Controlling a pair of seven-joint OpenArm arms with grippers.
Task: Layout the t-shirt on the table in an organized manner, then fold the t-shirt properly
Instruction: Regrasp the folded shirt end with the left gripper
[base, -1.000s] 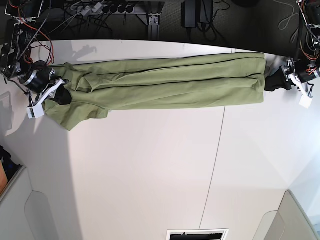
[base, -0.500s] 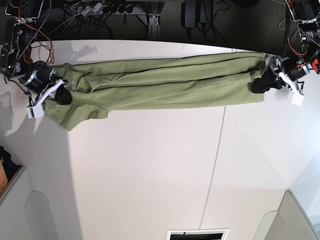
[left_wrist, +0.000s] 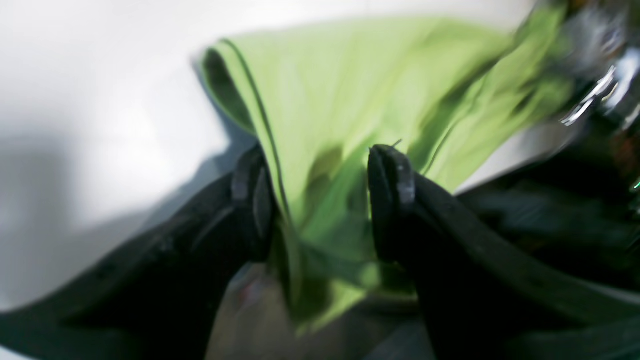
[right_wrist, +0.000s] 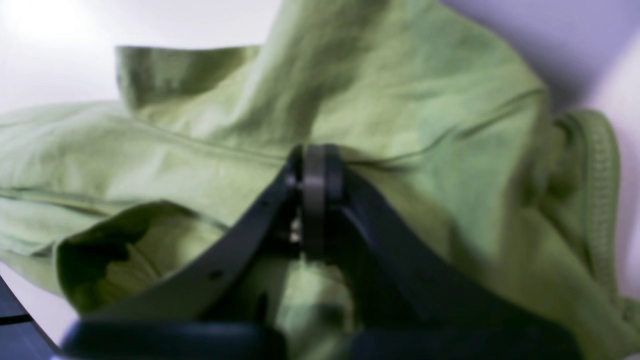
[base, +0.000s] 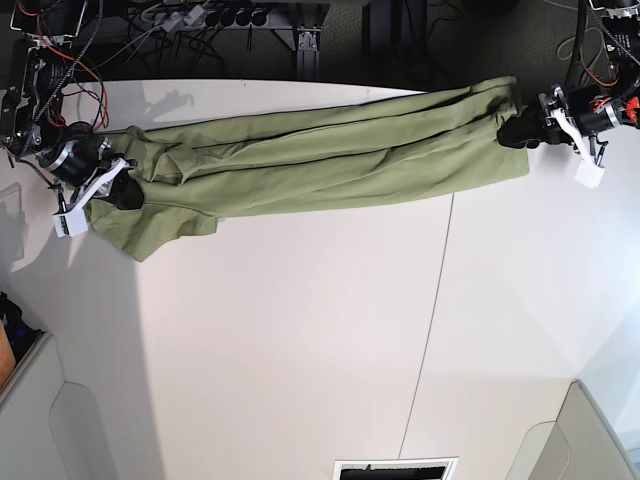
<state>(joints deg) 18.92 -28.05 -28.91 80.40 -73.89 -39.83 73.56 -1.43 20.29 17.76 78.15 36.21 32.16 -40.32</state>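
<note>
The olive-green t-shirt (base: 320, 160) lies stretched in a long, folded band across the far part of the white table (base: 300, 330). My right gripper (base: 125, 192) is at the shirt's left end in the base view. Its wrist view shows the jaws shut (right_wrist: 315, 165) with a pinch of the t-shirt (right_wrist: 400, 100) between them. My left gripper (base: 512, 132) is at the shirt's right end, which slants up toward the table's far edge. In the left wrist view this gripper (left_wrist: 322, 195) stands open, with the t-shirt (left_wrist: 350, 90) and its hemmed edge running between the two black fingers.
A thin seam (base: 430, 330) runs across the tabletop. Cables and a power strip (base: 200, 20) lie past the far edge. Grey panels stand at the near corners (base: 30, 420) (base: 590, 440), and a small black-and-white item (base: 395, 468) sits at the near edge.
My left gripper came in over the shirt's right end, then moved toward the table's far edge, and that end shifted with it. The right gripper stayed put.
</note>
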